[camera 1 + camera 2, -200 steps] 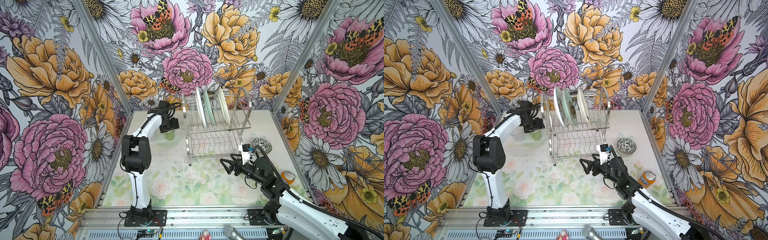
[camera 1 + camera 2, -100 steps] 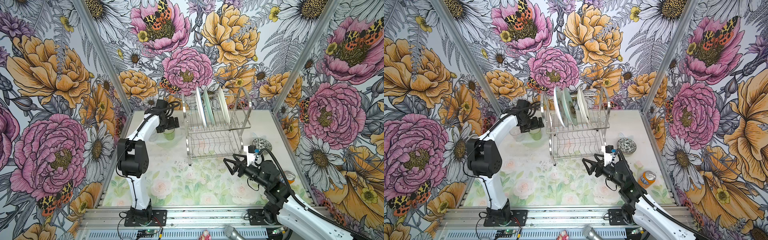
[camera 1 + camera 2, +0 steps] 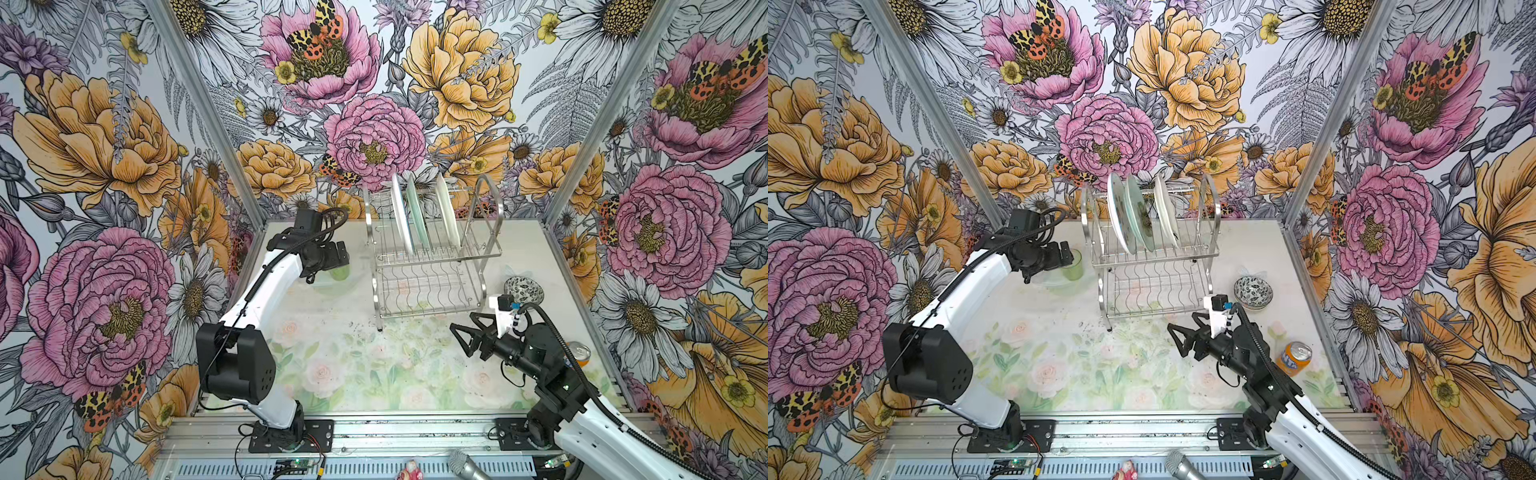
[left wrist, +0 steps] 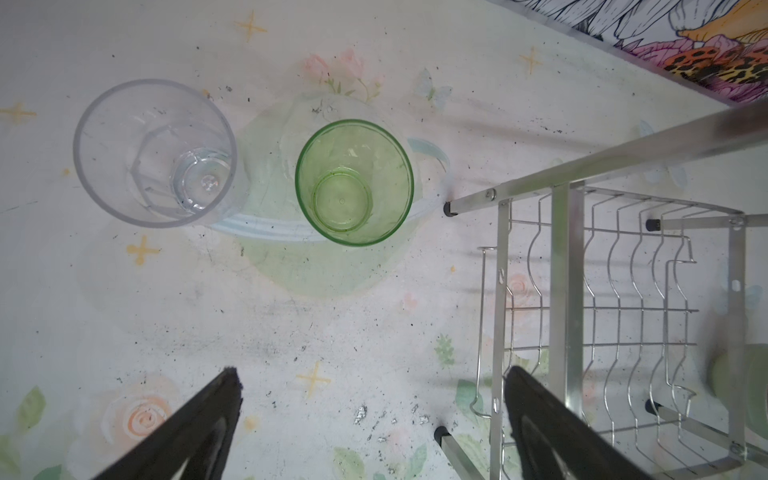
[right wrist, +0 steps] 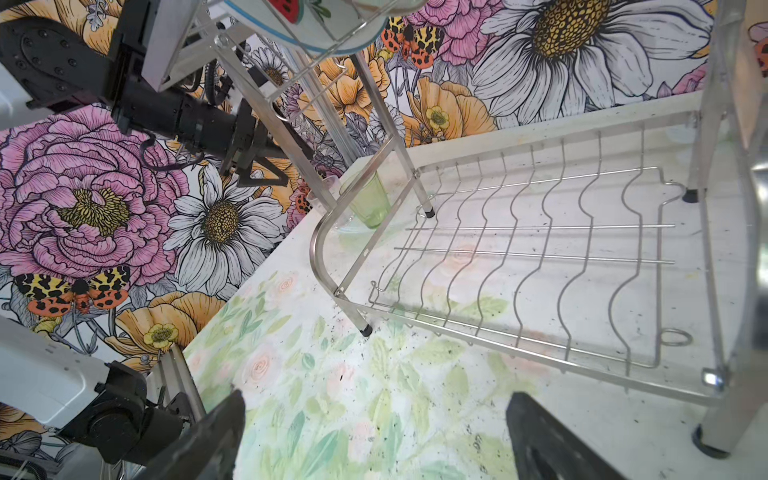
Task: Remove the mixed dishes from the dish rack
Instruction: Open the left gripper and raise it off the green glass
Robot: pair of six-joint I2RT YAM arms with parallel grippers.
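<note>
Both claws are spread wide and empty: the left gripper [image 4: 372, 382] hangs near the green tumbler [image 4: 353, 183] beside the rack [image 3: 432, 286], and the right gripper [image 3: 462, 322] faces its bare lower shelf. Three plates [image 3: 419, 220] stand in the top slots (two close together). A finger clipping a neighbour or a wire could topple a plate or drag the rack.

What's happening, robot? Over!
Left gripper, right gripper open, empty. Three plates upright in dish rack. Green tumbler, clear tumbler, patterned bowl on table. Nothing blocking.
</note>
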